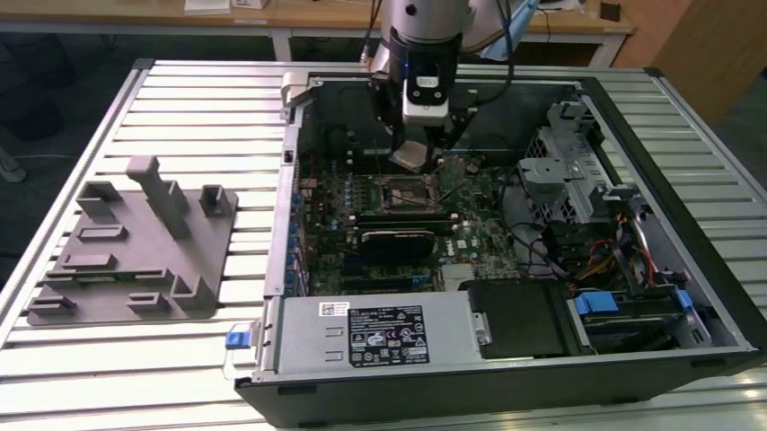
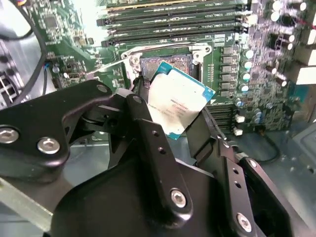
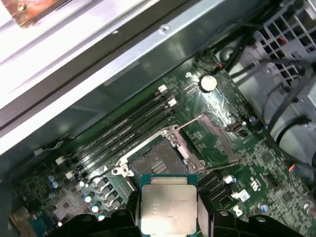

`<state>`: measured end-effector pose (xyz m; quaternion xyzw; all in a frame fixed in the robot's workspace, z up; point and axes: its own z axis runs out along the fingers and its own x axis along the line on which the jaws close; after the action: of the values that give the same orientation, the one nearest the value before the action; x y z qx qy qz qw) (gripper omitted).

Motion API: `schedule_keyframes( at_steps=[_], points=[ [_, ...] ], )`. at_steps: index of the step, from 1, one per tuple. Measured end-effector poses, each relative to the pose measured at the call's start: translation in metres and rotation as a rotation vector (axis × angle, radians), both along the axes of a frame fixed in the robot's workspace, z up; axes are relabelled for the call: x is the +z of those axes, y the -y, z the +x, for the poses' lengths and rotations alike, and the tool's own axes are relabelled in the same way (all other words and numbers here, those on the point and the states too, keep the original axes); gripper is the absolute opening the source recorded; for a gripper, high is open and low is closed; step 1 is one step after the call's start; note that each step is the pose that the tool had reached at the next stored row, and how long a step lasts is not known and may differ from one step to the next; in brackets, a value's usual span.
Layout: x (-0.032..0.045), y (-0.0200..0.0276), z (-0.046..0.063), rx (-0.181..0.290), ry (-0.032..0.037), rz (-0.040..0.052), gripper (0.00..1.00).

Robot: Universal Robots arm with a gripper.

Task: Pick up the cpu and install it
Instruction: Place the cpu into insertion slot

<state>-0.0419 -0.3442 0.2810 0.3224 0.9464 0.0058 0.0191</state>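
**A:** Above the socket, what is hanging there?

**B:** The gripper is hanging there, reaching down into the open computer case. It is clamping the cpu by two opposite edges between its black fingers.

**A:** Is the cpu touching the socket?

**B:** No. In the exterior view it is floating clear above the socket, not seated in it. In the first wrist view the cpu is showing its silver top, and the socket is lying bare just beyond it.

**A:** And in the second wrist view?

**B:** There the cpu is sitting tilted in the grasp, with one corner pointing toward the socket.

**A:** How is the socket itself looking?

**B:** Its metal frame is lying folded back beside the socket, leaving the opening uncovered. The memory slots are running along the socket's two other sides.

**A:** Is anything sitting farther off?

**B:** A grey tray with upright posts is sitting well apart from the socket. It is resting outside the case on the slatted table, toward the exterior view's left.
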Motion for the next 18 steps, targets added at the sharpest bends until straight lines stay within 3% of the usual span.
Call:
schedule_keyframes(
  at_steps=[18],
  points=[
    [-0.0007,0.0000,0.0000,-0.324,0.0000,0.0000,0.55]
  ],
)
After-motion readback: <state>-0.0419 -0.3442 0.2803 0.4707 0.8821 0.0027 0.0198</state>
